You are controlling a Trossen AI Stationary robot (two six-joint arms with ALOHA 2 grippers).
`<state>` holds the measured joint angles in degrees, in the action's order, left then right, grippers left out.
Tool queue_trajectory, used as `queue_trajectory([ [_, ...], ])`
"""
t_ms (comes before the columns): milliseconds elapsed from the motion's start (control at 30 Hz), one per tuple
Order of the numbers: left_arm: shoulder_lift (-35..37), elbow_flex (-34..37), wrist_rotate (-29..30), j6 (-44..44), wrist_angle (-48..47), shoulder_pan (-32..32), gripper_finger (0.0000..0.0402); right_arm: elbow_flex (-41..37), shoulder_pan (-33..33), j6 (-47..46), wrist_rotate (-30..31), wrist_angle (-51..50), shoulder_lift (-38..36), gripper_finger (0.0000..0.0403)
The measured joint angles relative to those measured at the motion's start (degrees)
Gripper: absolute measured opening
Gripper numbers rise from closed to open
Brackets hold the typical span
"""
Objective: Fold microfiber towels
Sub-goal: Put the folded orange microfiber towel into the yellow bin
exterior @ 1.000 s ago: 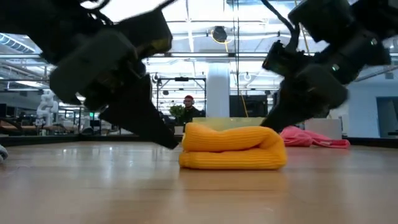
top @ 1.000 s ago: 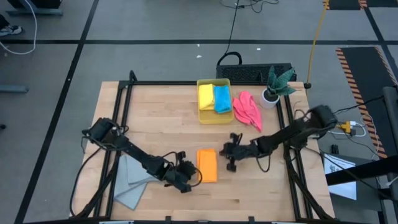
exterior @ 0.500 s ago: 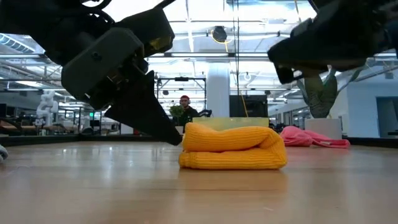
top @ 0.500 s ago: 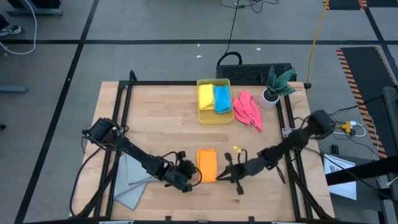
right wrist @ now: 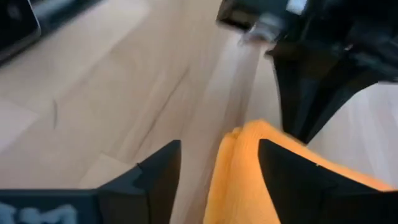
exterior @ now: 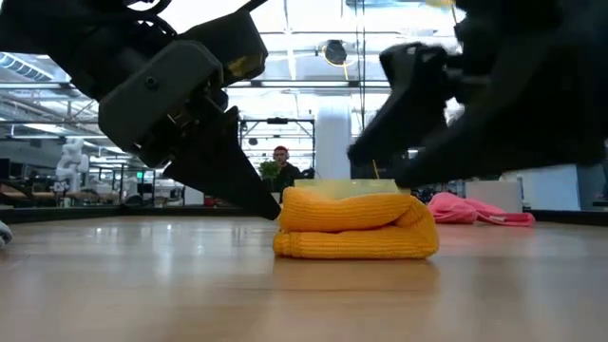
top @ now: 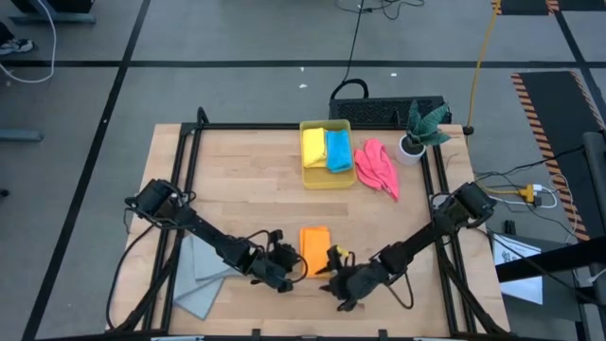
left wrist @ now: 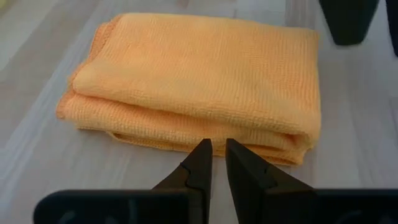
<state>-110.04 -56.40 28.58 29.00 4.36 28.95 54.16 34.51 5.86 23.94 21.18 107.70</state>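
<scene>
A folded orange towel [top: 315, 244] lies flat on the wooden table [top: 246, 189]. My left gripper [left wrist: 214, 149] stands at its left edge, fingers all but shut with nothing between them. My right gripper [right wrist: 217, 165] is at the towel's near right corner [right wrist: 245, 155], open, and the corner shows between its two fingers. A grey towel [top: 204, 275] lies at the near left. A pink towel [top: 376, 168] lies crumpled at the far right. Folded yellow [top: 313, 147] and blue [top: 337, 150] towels sit in the bin. My left gripper's fingertips [left wrist: 202, 149] stand right at the orange towel's folded left edge [left wrist: 186, 138], slanting down from the table's left; I cannot tell whether they touch it. My right gripper's fingers [right wrist: 155, 177] stand on either side of the towel's corner; I cannot tell whether they touch it.
A translucent yellow bin [top: 325, 178] stands at the far middle, and a potted plant [top: 417, 133] at the far right corner. A black frame [top: 189, 161] runs round the table. Bare wood lies between the bin and the orange towel.
My right gripper has swung from the orange towel's right side toward the table's near edge and left, to the towel's near right corner, rolling as it went, and has opened. The orange towel has stayed in place.
</scene>
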Motion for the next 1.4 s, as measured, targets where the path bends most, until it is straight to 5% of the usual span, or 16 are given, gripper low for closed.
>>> queue_trajectory([
  [200,0.0,0.0,0.0,-0.9,0.5,0.0,0.0051,1.1,-1.4,0.8,-1.2,-3.3,1.9,0.0229],
  [433,0.0,0.0,0.0,-0.8,0.4,0.0,0.0051,1.5,-4.2,2.7,-1.3,-2.7,5.2,0.0204],
  [900,0.0,0.0,0.0,-2.1,1.1,1.3,0.0051,1.5,-7.4,-1.0,-1.3,-6.5,5.0,0.0028],
  [1400,5.3,0.0,7.7,2.6,-9.8,7.5,0.0051,1.4,-7.3,-0.3,-3.1,-14.3,-16.5,0.0010],
])
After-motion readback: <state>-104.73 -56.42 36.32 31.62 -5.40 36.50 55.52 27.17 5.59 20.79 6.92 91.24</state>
